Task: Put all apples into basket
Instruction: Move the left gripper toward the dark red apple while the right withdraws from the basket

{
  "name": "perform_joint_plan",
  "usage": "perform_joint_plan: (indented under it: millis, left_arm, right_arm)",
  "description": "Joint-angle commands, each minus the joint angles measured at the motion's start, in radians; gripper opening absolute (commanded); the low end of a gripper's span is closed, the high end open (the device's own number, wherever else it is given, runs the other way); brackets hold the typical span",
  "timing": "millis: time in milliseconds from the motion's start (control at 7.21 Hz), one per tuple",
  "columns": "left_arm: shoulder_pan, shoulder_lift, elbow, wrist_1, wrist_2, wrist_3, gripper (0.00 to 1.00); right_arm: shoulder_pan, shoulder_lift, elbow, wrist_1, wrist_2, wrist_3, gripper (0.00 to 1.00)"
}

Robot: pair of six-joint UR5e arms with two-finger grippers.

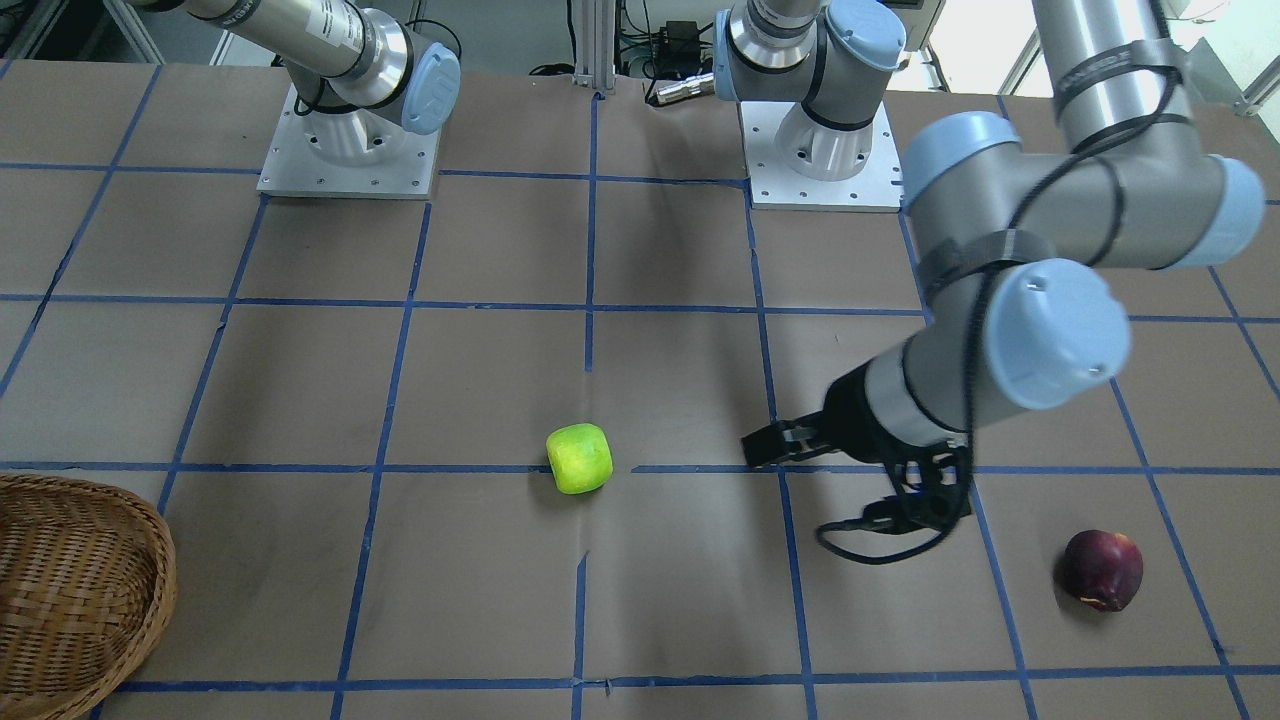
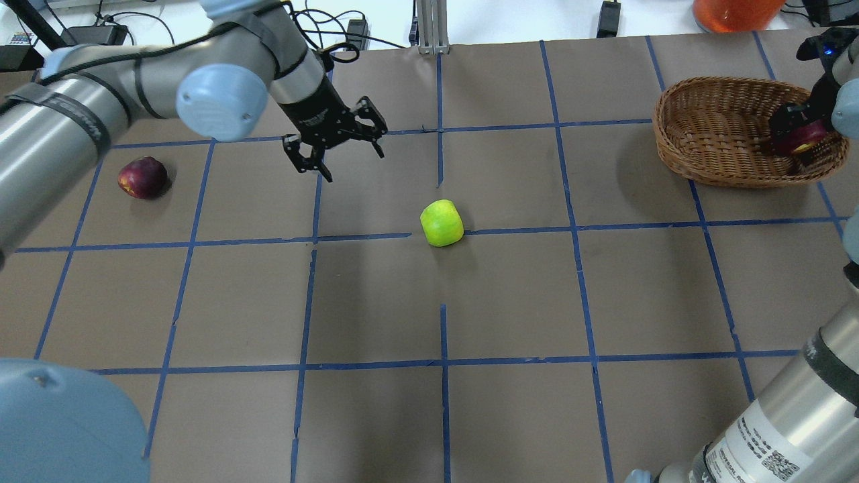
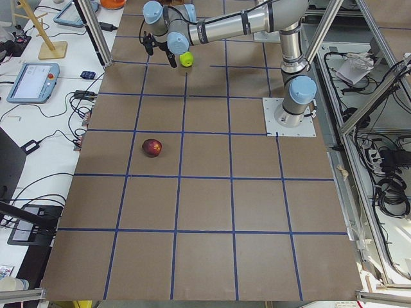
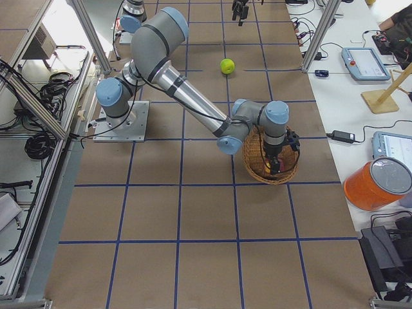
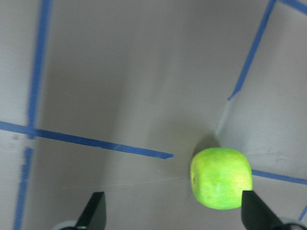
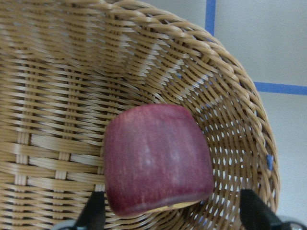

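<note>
The yellow-green apple (image 2: 441, 223) lies at mid-table, also in the front view (image 1: 579, 458). My left gripper (image 2: 354, 164) hovers open and empty just beyond it; its wrist view shows that apple (image 5: 221, 178) ahead between the spread fingertips (image 5: 96, 213). The dark maroon apple (image 2: 142, 177) lies at the far left, but at the lower right in the front view (image 1: 1102, 570). The wicker basket (image 2: 711, 134) stands at the far right. My right gripper (image 2: 792, 127) is inside it, open around the red apple (image 6: 156, 160), which rests against the basket wall (image 6: 57, 96).
Blue tape lines grid the brown table. An orange container (image 2: 735, 10) stands past the table's far edge near the basket. The two arm bases (image 1: 350, 150) (image 1: 825, 150) sit at the robot's side. The left arm's elbow (image 1: 1060, 330) hangs over the maroon apple's area.
</note>
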Motion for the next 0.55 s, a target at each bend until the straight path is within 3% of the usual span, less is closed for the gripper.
perform_joint_plan:
  millis: [0, 139, 277, 416]
  left_arm:
    - [0.150, -0.042, 0.046, -0.050, 0.173, 0.328, 1.00]
    - [0.192, -0.061, 0.036, 0.022, 0.281, 0.534, 1.00]
    - [0.241, -0.084, 0.034, 0.111, 0.347, 0.704, 1.00]
    - [0.287, -0.118, 0.037, 0.162, 0.349, 0.864, 1.00]
  right_arm:
    - [0.109, -0.149, -0.014, 0.251, 0.033, 0.046, 1.00]
    - [0.214, -0.221, -0.010, 0.376, 0.036, 0.131, 1.00]
    - [0.331, -0.249, -0.010, 0.428, 0.049, 0.236, 1.00]
    - [0.449, -0.253, -0.004, 0.437, 0.058, 0.322, 1.00]
